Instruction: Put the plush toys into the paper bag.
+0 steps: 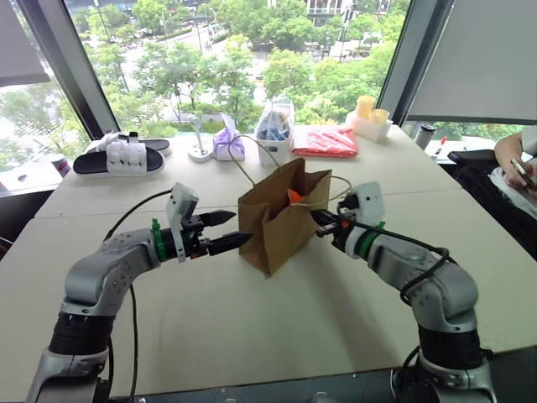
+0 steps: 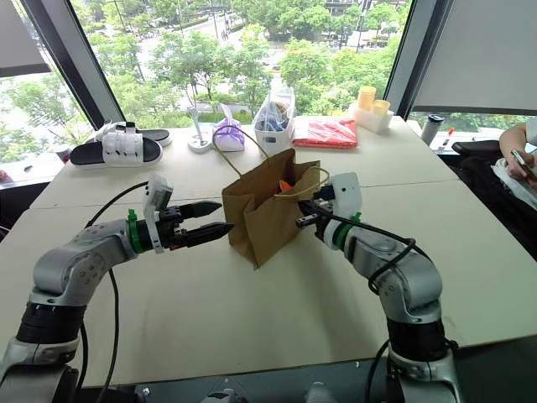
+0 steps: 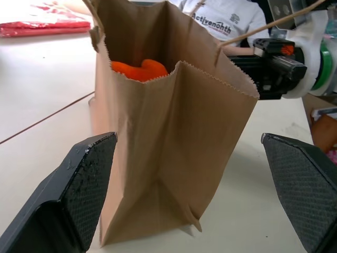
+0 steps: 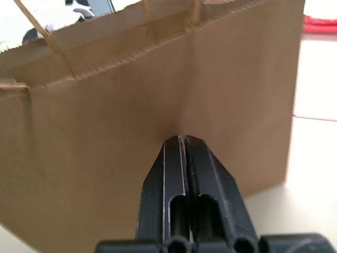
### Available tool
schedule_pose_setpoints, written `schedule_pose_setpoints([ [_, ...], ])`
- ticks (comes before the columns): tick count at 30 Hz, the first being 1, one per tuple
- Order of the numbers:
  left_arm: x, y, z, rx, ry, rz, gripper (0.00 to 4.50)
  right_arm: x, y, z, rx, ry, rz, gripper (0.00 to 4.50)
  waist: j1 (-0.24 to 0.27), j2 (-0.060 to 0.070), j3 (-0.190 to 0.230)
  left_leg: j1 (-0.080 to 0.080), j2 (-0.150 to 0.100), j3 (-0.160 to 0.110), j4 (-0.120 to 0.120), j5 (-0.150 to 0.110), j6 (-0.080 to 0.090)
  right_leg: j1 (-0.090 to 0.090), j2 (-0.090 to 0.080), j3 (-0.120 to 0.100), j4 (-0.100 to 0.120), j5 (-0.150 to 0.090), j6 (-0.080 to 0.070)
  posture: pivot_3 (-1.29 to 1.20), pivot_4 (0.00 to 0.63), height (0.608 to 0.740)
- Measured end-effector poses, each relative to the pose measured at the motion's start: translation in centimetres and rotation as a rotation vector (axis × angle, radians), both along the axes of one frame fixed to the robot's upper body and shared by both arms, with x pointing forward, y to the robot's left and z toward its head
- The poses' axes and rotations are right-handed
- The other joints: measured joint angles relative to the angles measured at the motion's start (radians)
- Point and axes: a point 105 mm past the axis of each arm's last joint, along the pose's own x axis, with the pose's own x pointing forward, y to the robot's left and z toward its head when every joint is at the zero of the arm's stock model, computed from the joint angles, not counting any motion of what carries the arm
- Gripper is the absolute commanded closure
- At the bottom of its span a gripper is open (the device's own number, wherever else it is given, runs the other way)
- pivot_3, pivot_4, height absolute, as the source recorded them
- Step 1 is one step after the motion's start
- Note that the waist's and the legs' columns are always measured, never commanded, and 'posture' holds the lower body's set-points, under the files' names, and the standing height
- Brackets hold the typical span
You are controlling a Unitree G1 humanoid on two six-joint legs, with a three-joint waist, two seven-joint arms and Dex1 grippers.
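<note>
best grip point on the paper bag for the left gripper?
The paper bag stands upright with its mouth open. The left gripper is open, level, beside the bag's narrow side wall. Probably best: come from that side and pinch the upper rim there; paper is thin and stiff, and the orange toy sits high inside.

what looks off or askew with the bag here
The paper bag stands upright but crumpled, its rim uneven and one side creased inward. An orange plush toy pokes up at the opening. The right gripper has its fingers shut, tips against the bag's wall.
</note>
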Motion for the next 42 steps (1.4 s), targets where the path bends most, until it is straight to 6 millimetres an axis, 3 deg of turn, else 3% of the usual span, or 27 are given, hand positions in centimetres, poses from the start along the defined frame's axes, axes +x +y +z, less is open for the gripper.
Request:
schedule_pose_setpoints([
  [5,0.3,-1.9,-0.4,-0.004,-0.026,-0.037,0.00,0.6,1.2,-1.3,-0.019,0.028,0.037,4.45,0.000,0.000,0.000,0.000,0.000,0.000,0.000,0.000,0.000,0.000,0.000,0.000,0.000,0.000,0.000,0.00,0.150,0.740],
  [17,2.4,-4.4,-2.0,0.020,-0.094,0.099,0.00,0.6,1.4,-1.3,-0.039,0.008,0.044,4.45,0.000,0.000,0.000,0.000,0.000,0.000,0.000,0.000,0.000,0.000,0.000,0.000,0.000,0.000,0.000,0.00,0.150,0.740],
  [20,2.6,-5.0,-1.9,-0.014,-0.088,0.128,0.85,0.4,1.2,-1.4,-0.038,0.007,0.036,4.50,0.000,0.000,0.000,0.000,0.000,0.000,0.000,0.000,0.000,0.000,0.000,0.000,0.000,0.000,0.000,0.00,0.150,0.740],
  [25,3.2,-5.3,-2.0,-0.026,-0.080,0.195,3.24,0.0,0.7,-1.1,-0.031,-0.010,0.012,4.50,0.001,0.000,0.000,0.000,0.000,0.000,0.000,0.000,0.000,0.000,0.000,0.000,0.000,0.000,0.000,0.00,0.150,0.740],
  [27,3.3,-5.5,-2.0,-0.031,-0.073,0.205,3.24,-0.3,0.3,-0.9,-0.026,-0.019,-0.006,4.50,0.001,0.000,0.000,0.000,0.000,0.000,0.000,0.000,0.000,0.000,0.000,0.000,0.000,0.000,0.000,0.00,0.150,0.740],
  [30,3.5,-5.7,-2.1,-0.025,-0.065,0.207,3.24,-1.3,-0.6,-0.5,-0.015,-0.026,-0.037,4.50,0.004,0.000,0.000,0.000,0.000,0.000,0.000,0.000,0.000,0.000,0.000,0.000,0.000,0.000,0.000,0.00,0.150,0.740],
  [34,4.4,-6.0,-1.8,-0.012,-0.052,0.182,3.24,-4.4,-2.7,1.3,-0.004,-0.080,-0.037,4.50,0.009,0.000,0.000,-0.001,-0.001,-0.001,0.001,0.000,0.000,0.000,0.000,0.000,0.000,0.000,0.000,0.00,0.150,0.740],
  [37,5.2,-5.9,-1.3,-0.001,-0.042,0.094,3.24,-7.7,-4.4,2.7,-0.005,-0.130,-0.003,4.50,0.016,0.000,0.000,-0.001,-0.001,0.000,0.001,0.000,0.001,0.002,0.000,-0.001,-0.002,0.000,0.000,0.00,0.150,0.740],
  [42,5.5,-6.8,-0.1,-0.032,-0.025,-0.077,3.24,-9.9,-7.3,3.6,-0.001,-0.135,-0.036,4.50,0.013,0.000,0.000,0.001,-0.001,0.000,0.002,-0.001,0.001,0.004,0.000,-0.002,-0.002,0.000,0.000,0.00,0.150,0.740],
])
